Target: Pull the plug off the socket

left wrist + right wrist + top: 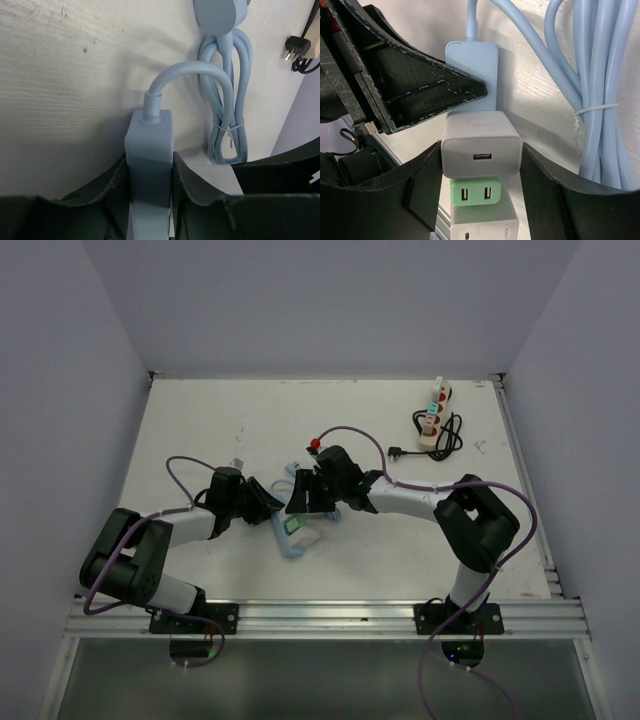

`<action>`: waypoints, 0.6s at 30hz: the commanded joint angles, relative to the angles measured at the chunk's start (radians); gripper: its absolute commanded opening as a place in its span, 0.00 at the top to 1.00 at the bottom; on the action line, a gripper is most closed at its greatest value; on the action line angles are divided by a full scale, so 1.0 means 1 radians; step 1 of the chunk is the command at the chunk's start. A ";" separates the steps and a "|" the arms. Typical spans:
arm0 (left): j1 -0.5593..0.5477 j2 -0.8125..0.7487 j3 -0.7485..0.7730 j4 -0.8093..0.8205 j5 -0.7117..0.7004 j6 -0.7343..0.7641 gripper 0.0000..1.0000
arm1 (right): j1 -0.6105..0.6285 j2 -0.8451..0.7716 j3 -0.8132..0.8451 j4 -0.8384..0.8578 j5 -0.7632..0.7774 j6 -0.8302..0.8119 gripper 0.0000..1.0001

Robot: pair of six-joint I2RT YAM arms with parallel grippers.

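Down on the white bench (200, 430), the pale blue plastic power strip (148, 145) sits clamped at its cable end by the left gripper (148, 172), probably to anchor it, while the right gripper (481, 162) is closed round the white cube-shaped charger plug (480, 135), not yet pulled out.

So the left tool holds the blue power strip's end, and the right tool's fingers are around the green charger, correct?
Only the charger is wrong: the right tool is around the white charger, with the green charger just beside it, as the right wrist view shows. The left tool does hold the blue power strip.
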 commanded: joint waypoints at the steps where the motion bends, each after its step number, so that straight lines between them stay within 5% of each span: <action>1: -0.006 -0.004 -0.017 0.008 -0.012 0.007 1.00 | -0.007 -0.014 -0.028 0.010 -0.011 -0.011 1.00; 18: -0.006 -0.047 -0.007 -0.193 -0.218 0.106 1.00 | -0.096 -0.126 -0.060 0.019 -0.075 0.015 1.00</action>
